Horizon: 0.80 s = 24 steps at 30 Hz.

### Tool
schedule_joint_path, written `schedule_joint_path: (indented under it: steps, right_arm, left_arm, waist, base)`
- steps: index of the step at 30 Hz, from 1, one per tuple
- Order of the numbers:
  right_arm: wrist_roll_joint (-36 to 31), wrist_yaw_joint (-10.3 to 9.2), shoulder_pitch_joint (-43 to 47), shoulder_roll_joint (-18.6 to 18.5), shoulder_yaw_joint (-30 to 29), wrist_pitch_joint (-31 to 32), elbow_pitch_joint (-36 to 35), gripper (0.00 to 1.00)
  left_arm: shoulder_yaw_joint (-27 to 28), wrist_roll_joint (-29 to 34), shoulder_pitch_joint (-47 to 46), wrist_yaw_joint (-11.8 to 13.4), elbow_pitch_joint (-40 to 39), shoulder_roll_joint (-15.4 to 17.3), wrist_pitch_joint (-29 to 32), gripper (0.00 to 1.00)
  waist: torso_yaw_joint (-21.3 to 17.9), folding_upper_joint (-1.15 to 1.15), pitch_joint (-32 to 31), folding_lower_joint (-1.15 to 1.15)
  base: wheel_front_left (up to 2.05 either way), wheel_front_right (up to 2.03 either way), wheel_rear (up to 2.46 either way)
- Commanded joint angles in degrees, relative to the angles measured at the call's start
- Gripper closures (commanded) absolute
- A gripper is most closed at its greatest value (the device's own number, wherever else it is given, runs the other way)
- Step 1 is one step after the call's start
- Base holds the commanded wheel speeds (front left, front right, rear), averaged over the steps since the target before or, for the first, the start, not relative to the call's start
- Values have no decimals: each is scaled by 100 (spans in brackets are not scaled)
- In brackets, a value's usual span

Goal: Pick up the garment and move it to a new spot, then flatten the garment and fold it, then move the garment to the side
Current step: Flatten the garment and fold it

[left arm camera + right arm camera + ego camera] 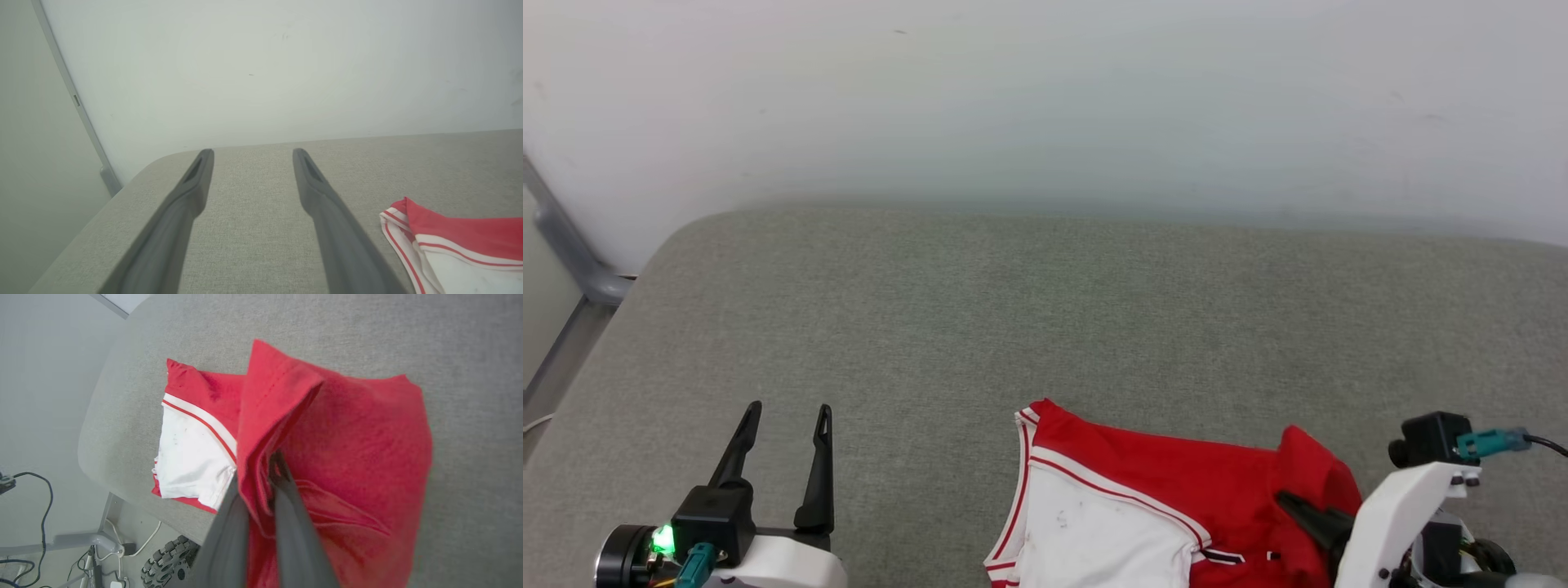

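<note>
One garment (pixel 1143 490), one grey table (pixel 1013 310), two tools, left tool (pixel 790 407), right tool (pixel 1282 496), one white wall (pixel 1045 98)

This looks like a bare robot lab or test room, not a home: a grey fabric-covered table (pixel 1094 310) stands against a plain white wall (pixel 1045 98), a grey metal post (pixel 572 245) runs beside it, and loose cables (pixel 43 506) trail below near a treaded wheel (pixel 167 559)
</note>
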Motion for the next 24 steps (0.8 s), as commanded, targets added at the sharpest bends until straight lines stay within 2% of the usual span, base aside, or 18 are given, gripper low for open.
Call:
schedule_joint_path:
  steps: [1,8,17,24]
  right_arm:
    - [55,-4,-101,33,72,-39,-21,100]
    - [653,-4,-236,99,742,-558,484,100]
    - [1627,-4,-817,93,1949,-1800,1757,100]
    - [1988,-4,-1445,93,2436,-2585,2794,100]
  left_arm:
    - [49,26,81,-1,-15,-23,-12,0]
    - [139,66,105,-78,-3,-47,-12,0]
    - [219,120,170,-144,30,-68,-12,0]
    - [251,146,179,-195,52,-78,-12,0]
  waist:
    - [57,0,-21,0]
    - [284,0,-81,0]
    - [588,0,-112,0]
    - [776,0,-100,0]
  base:
    - [0,0,0]
    - [0,0,0]
    - [0,0,0]
    - [0,0,0]
